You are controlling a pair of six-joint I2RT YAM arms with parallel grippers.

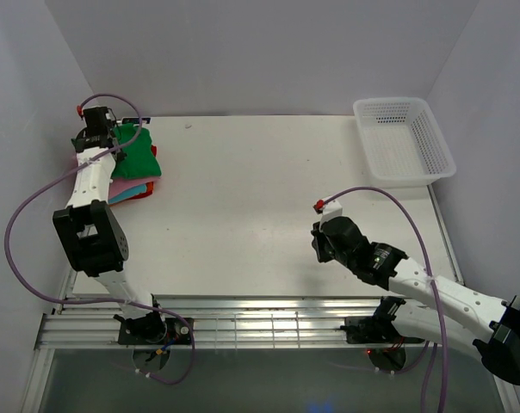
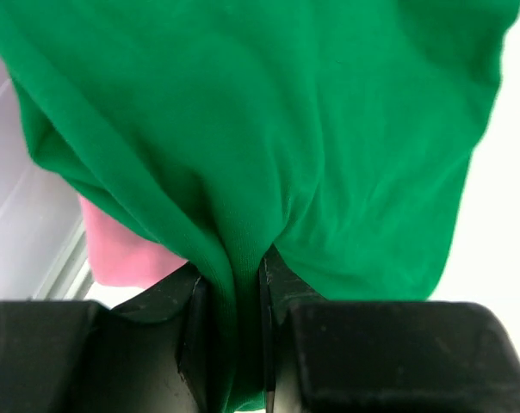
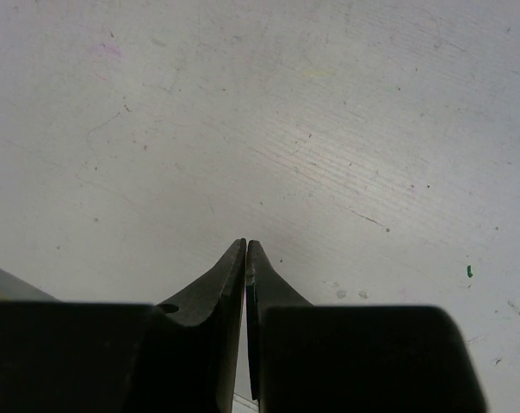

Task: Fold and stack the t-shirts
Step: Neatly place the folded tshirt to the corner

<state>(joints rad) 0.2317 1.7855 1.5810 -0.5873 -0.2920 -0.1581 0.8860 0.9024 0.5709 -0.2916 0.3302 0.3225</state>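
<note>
At the far left corner of the white tabletop [image 1: 260,215], beside the pale wall [image 1: 27,86], the left hand [image 2: 245,288] clamps a fold of the green t-shirt [image 1: 139,155], which sits atop the folded stack [image 1: 126,191]. The right hand [image 3: 245,249] is closed and empty above the scuffed surface. A mesh basket [image 1: 439,146] occupies the far right corner.

White arms [image 1: 92,185], black joints [image 1: 92,241], purple cables [image 1: 8,228], small red tabs [image 1: 317,205], black end effectors [image 3: 245,249]

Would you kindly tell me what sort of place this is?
Likely a robotics lab cell: plain white walls enclose a white table; left arm and right arm sit bolted to a metal rail.
</note>
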